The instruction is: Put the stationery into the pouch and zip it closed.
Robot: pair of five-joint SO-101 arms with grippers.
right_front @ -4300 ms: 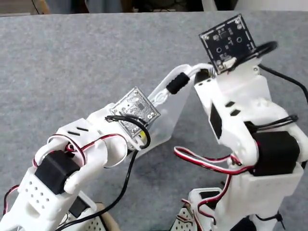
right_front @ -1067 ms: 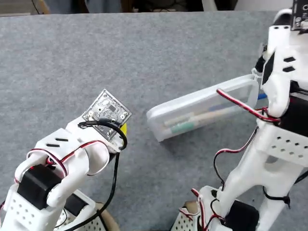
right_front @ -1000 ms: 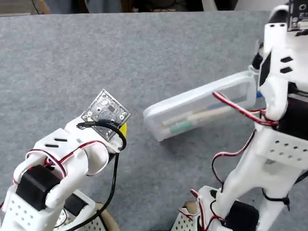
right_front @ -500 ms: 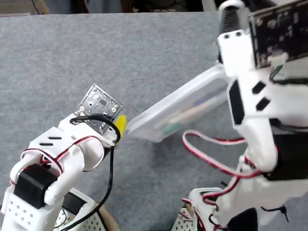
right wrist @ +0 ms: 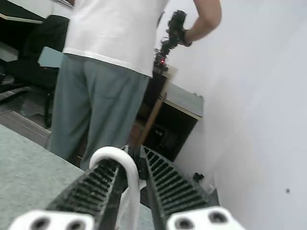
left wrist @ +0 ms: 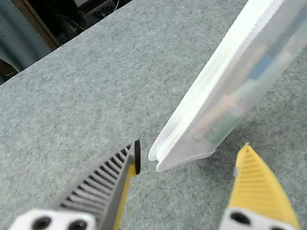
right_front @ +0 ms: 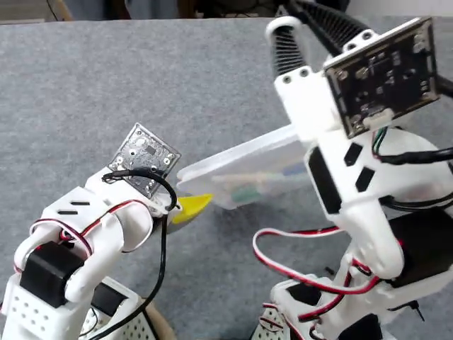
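Pouch [right_front: 237, 170] hangs tilted over the middle of the table, between my two arms. Its left end is low, by the left gripper [left wrist: 191, 149], and its right end slips under the right arm [right_front: 368, 198], where I lose it. It is a long, flat case of clear soft plastic with rounded corners. One long edge is a white strip with fine ridges, and I cannot tell whether that strip is zipped. Through the wall I see the stationery [left wrist: 229, 120] lying lengthwise: slim sticks, one green, one blue, one pale tan.

My left gripper is spread wide, with its black ribbed finger [left wrist: 112, 177] on one side of the pouch's low corner and its yellow ribbed finger [left wrist: 254, 187] on the other. The black tip is just beside that corner with a thin gap, and the yellow one stands apart on the near side.

My right gripper [right wrist: 135, 152] points up and toward the far side. Its two black ribbed fingers are pressed nearly together on a white loop [right wrist: 117, 158] that curves over one of them. Where the loop runs below them is hidden.

For room, the gray felt-like mat [right_front: 92, 85] runs left of and beyond the pouch as far as its far edge. The near side is tighter. The right arm's red-and-white cable [right_front: 290, 237] loops just near of the pouch. The left arm [right_front: 92, 234], white plastic, has its camera board [right_front: 145, 159] close to the pouch's left end.
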